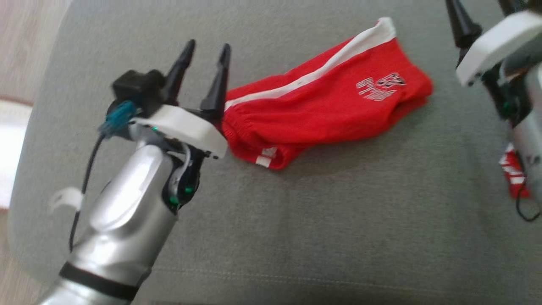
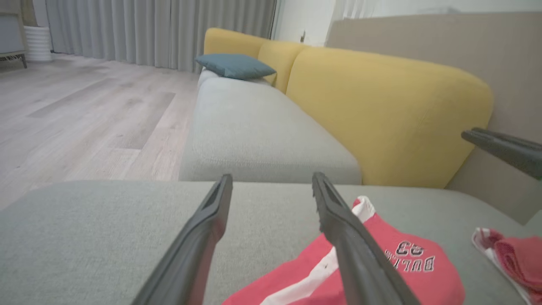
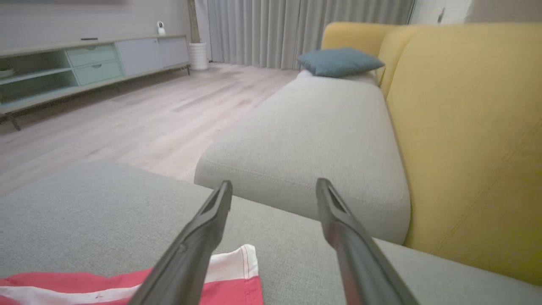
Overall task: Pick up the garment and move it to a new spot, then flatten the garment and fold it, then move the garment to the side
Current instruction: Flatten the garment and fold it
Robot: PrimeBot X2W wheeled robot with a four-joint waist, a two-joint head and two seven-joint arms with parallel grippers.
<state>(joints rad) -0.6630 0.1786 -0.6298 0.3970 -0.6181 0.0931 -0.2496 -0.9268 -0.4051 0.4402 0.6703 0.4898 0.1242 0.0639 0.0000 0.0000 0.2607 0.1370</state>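
The garment point(image 1: 326, 106) is a pair of red shorts with a white side stripe and a printed logo. It lies folded and slanted on the grey seat cushion point(image 1: 296, 220). My left gripper point(image 1: 207, 48) hovers at the garment's left end, open, with nothing between its fingers. The left wrist view shows the same open gripper point(image 2: 271, 178) above the garment point(image 2: 415, 262). At the upper right, one dark finger point(image 1: 461, 23) of my right arm stands just right of the garment's striped end. My right gripper point(image 3: 273, 184) is open and empty, with the garment's hem point(image 3: 237, 271) below it.
A second red-and-white cloth point(image 1: 514, 173) lies on the cushion behind my right forearm, also in the left wrist view point(image 2: 508, 254). A yellow backrest point(image 2: 381, 110) rises behind the seat. Another grey seat point(image 3: 313, 135) with a blue pillow point(image 3: 338, 61) adjoins; wooden floor point(image 2: 84, 118) lies beyond.
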